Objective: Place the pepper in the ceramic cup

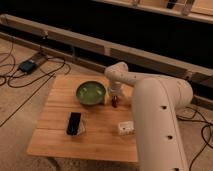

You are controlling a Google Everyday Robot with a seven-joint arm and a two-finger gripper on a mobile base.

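Note:
The pepper is a small dark red thing on the wooden table, just right of the green bowl. My gripper points down directly over the pepper, at or touching it. A small white object lies near the table's front right; I cannot tell whether it is the ceramic cup. Another bit of white shows beside a black object at the front left.
The green bowl stands at the table's back middle, close left of the gripper. A flat black object lies front left. My large white arm covers the table's right side. Cables and a box lie on the floor at left.

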